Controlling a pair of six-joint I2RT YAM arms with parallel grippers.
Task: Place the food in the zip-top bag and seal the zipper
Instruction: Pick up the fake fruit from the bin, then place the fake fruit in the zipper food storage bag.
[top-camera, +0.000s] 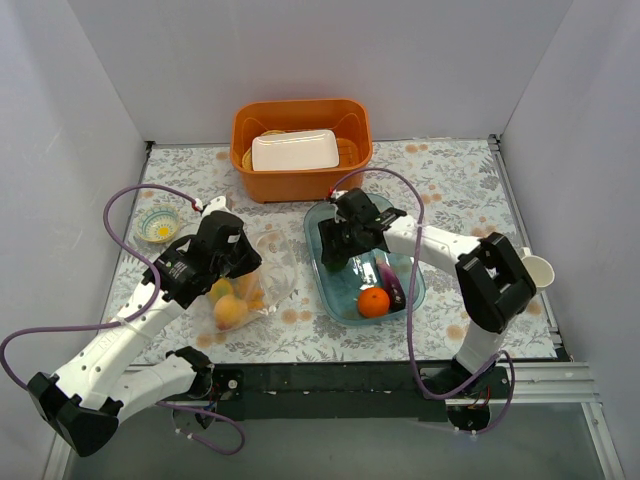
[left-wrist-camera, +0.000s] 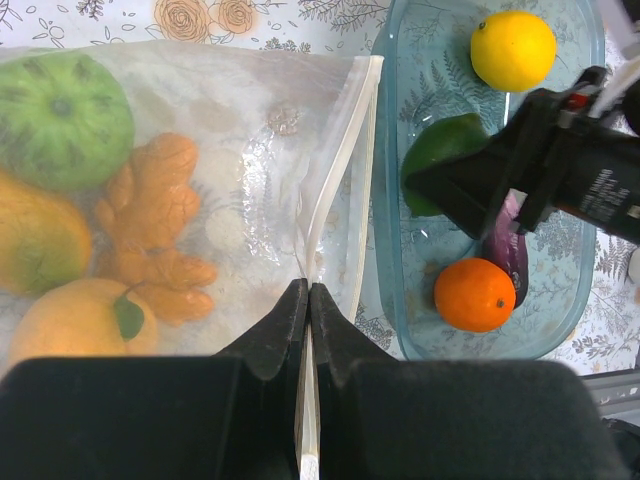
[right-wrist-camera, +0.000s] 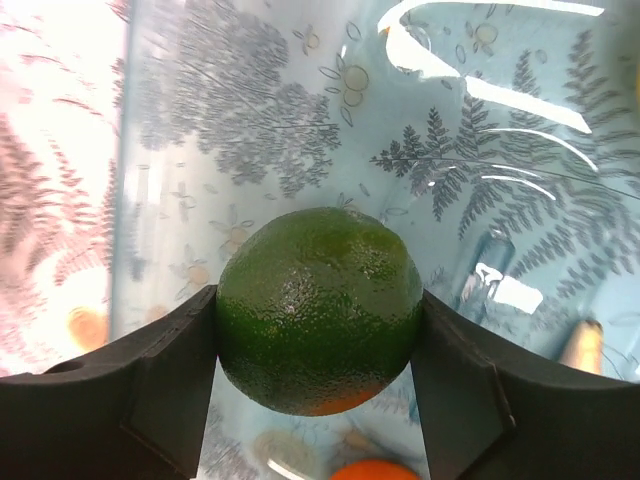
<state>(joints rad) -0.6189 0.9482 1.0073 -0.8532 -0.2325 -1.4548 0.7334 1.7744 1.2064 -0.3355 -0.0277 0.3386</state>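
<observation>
Four pieces of the food already lie inside the zip-top bag (left-wrist-camera: 260, 190): a green tomato (left-wrist-camera: 60, 120), an orange ginger-shaped piece (left-wrist-camera: 150, 220), a yellow mango (left-wrist-camera: 35, 240) and a yellow-orange citrus (left-wrist-camera: 80, 320) with a leaf. I see the bag resting on the flowered table (top-camera: 450, 170), just left of the blue tray (left-wrist-camera: 440, 40), with the upper lip of its mouth held up and its mouth turned toward that tray. The zipper (left-wrist-camera: 318, 215) runs lengthwise along the tray's long side, near to far, leaning slightly toward the tray at its far end. My left gripper (left-wrist-camera: 307, 290) is pinched tight on the near part of that strip.

In the tray, my right gripper (right-wrist-camera: 315, 300) has a pad against each side of a green lime (right-wrist-camera: 320, 340). Its black body reaches over the tray and hides part of the purple eggplant (left-wrist-camera: 510, 255). An orange (left-wrist-camera: 474, 294) sits near it, a lemon (left-wrist-camera: 513, 48) beyond it. Farther back stands an orange bin (top-camera: 300, 180) with a white tray (top-camera: 294, 150) in it.
</observation>
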